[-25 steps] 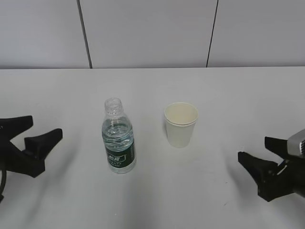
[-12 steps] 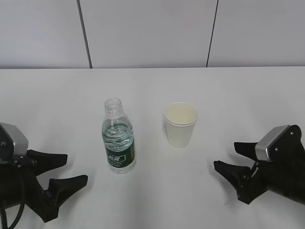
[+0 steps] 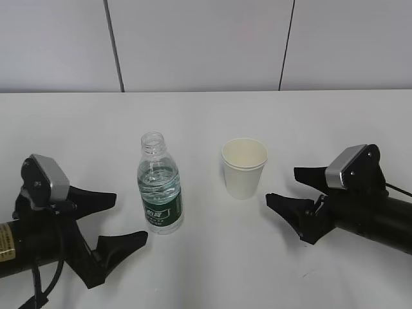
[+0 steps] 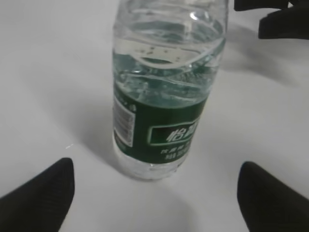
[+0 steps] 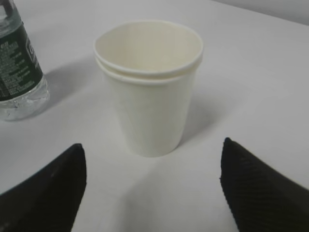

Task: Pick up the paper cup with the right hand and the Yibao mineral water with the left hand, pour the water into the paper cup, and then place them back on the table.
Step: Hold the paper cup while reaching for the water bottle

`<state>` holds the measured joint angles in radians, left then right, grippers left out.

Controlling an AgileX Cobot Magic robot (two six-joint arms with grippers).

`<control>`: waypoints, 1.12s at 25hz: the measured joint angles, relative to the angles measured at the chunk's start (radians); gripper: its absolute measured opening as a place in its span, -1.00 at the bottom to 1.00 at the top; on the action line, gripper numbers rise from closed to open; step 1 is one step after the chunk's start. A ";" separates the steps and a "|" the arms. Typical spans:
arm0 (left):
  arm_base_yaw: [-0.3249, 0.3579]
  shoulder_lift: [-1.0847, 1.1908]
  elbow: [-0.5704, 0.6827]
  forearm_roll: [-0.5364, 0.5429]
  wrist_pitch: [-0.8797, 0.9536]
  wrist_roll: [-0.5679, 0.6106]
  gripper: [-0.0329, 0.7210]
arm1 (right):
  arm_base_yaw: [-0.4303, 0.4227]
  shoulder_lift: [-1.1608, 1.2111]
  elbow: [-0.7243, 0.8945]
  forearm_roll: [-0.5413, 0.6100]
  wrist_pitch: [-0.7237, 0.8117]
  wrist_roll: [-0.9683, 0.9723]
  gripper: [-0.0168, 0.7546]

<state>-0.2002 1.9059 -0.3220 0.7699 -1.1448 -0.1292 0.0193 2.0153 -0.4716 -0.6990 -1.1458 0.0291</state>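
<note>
The Yibao mineral water (image 3: pixel 159 193) stands upright and uncapped on the table (image 3: pixel 206 112), mostly full of water (image 4: pixel 169 63). To its right stands the paper cup (image 3: pixel 244 168), upright and empty. My left gripper (image 3: pixel 129 217) is open just left of the bottle, its fingers short of the bottle and not touching. In the left wrist view the bottle (image 4: pixel 164 96) stands just beyond the open gripper (image 4: pixel 155 166). My right gripper (image 3: pixel 283 185) is open just right of the cup. The cup (image 5: pixel 152 96) stands just beyond that gripper (image 5: pixel 152 145), untouched.
A grey panelled wall (image 3: pixel 206 45) rises behind the table's far edge. The bottle's base (image 5: pixel 19 63) shows at the left edge of the right wrist view, beside the cup. The right gripper's fingers (image 4: pixel 277 21) show at the top right of the left wrist view.
Both arms have moved inward from the table's sides, the left one up to the bottle and the right one up to the cup. Both pairs of jaws stand wider.
</note>
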 joint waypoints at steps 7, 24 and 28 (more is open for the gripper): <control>-0.102 0.068 -0.069 -0.073 0.001 -0.004 0.75 | 0.029 0.005 -0.059 0.012 0.000 0.002 0.80; -0.124 0.069 -0.130 -0.116 0.001 -0.064 0.75 | 0.037 0.146 -0.159 0.023 -0.002 0.004 0.78; -0.124 0.071 -0.162 -0.109 0.000 -0.088 0.75 | 0.037 0.146 -0.159 0.024 -0.002 0.004 0.77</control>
<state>-0.3245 1.9773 -0.4840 0.6608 -1.1445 -0.2173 0.0567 2.1613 -0.6303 -0.6750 -1.1481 0.0329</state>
